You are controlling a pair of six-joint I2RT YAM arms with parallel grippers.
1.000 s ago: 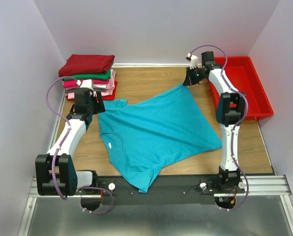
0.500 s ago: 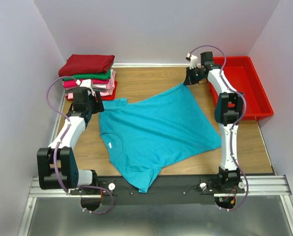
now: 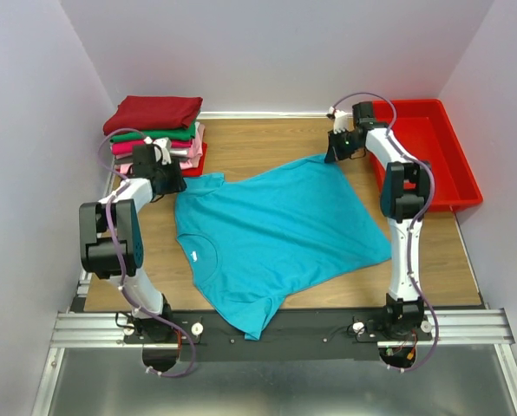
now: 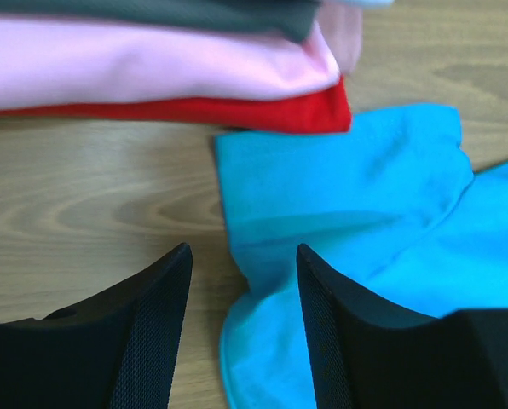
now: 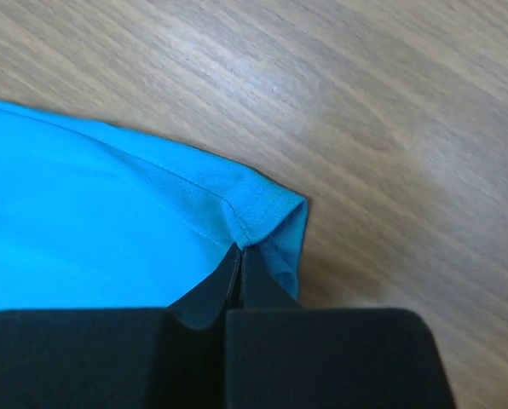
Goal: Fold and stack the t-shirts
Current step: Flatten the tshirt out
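Note:
A teal t-shirt (image 3: 271, 230) lies spread flat on the wooden table, collar toward the near left. My right gripper (image 3: 335, 152) is shut on its far hem corner (image 5: 271, 209), pinching the fabric. My left gripper (image 3: 173, 184) is open, low over the table, its fingers astride the edge of the teal sleeve (image 4: 339, 196) at the far left. A stack of folded t-shirts (image 3: 157, 133), dark red on top, then green, magenta and light pink, stands just beyond the left gripper; its pink and red lower layers show in the left wrist view (image 4: 160, 81).
A red plastic bin (image 3: 432, 152) stands at the far right beside the right arm. Grey walls close in the table on three sides. The metal rail (image 3: 284, 329) with the arm bases runs along the near edge.
My left arm has swung forward and slightly right, its elbow moving away from the left wall, with the gripper staying by the teal sleeve. The right gripper has shifted slightly at the hem corner.

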